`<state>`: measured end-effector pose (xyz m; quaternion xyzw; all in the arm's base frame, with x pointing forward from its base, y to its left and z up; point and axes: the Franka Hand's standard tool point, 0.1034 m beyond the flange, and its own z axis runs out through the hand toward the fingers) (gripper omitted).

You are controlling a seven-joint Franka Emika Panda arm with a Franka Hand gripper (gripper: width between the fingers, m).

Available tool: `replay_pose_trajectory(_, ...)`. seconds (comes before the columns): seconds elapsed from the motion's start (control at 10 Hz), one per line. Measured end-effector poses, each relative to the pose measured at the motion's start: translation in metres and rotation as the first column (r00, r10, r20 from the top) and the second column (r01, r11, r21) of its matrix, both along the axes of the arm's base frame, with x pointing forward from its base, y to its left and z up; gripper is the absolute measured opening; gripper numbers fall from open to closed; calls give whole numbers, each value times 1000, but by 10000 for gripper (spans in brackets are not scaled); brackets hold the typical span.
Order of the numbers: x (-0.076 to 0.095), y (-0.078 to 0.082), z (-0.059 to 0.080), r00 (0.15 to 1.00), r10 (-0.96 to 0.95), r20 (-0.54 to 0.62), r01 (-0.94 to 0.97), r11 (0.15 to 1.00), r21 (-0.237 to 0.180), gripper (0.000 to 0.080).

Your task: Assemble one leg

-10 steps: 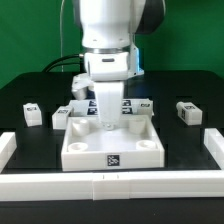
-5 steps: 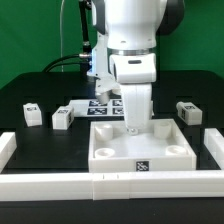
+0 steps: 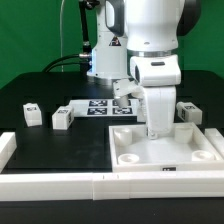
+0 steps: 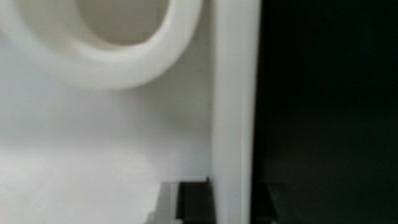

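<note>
The large white square tray point(image 3: 138, 166) with corner holes lies at the exterior view's right front. My gripper point(image 3: 155, 131) reaches down into it and is shut on one of its side walls. In the wrist view the thin white wall point(image 4: 231, 100) runs between my dark fingers point(image 4: 192, 203), with a round corner hole point(image 4: 107, 30) beside it. Three legs, small white blocks with square markers, lie on the black table: two at the exterior view's left point(image 3: 32, 114) point(image 3: 63, 118) and one at the right point(image 3: 187, 110). None is held.
The marker board point(image 3: 98, 108) lies flat behind the tray. A low white fence point(image 3: 60, 187) runs along the table's front, with raised ends at the left point(image 3: 7, 148) and right point(image 3: 214, 140). Cables hang at the back left.
My gripper has moved to the exterior view's right and dragged the tray with it, from the middle to the right front. The legs have not moved.
</note>
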<state>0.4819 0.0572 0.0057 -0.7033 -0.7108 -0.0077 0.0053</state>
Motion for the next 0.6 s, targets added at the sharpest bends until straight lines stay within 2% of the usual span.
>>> replay_pose_trajectory(0.3, -1, 4, 0, 1000, 0, -1, 0, 1000, 0, 48)
replay_pose_trajectory(0.4, -1, 3, -1, 1000, -1, -1, 1, 1000, 0, 141)
replay_pose_trajectory(0.5, -1, 3, -1, 1000, -1, -1, 1, 1000, 0, 277)
replay_pose_trajectory(0.6, -2, 3, -1, 1000, -1, -1, 1, 1000, 0, 473)
